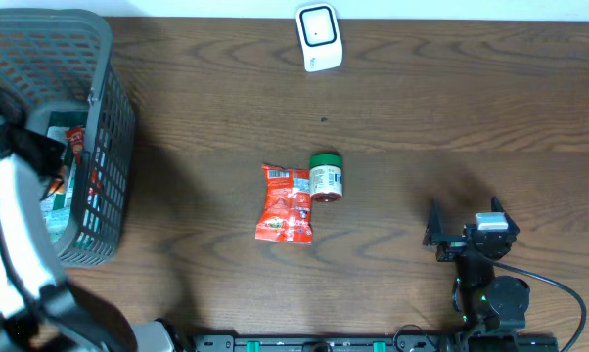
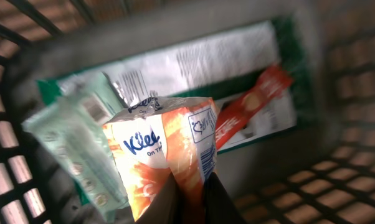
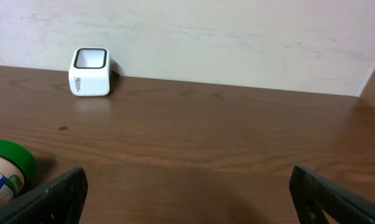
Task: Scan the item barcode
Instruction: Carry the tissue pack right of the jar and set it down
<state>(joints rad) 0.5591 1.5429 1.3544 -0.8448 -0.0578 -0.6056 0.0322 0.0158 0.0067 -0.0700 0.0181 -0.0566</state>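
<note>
Since the left end effector (image 2: 190, 198) is clamped on the orange packet (image 2: 151, 149) in the basket (image 1: 113, 137), with the right end effector (image 3: 187, 199) wide, I'd lift it to the scanner (image 1: 319, 37) next.

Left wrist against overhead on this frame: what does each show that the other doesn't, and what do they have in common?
Left wrist only: the lettering on the orange packet that the left hand is shut on.
Overhead only: the white scanner, a red pouch beside a green-lidded jar on the table, and the open right hand.
Both: the grey basket with red packaging inside.
</note>
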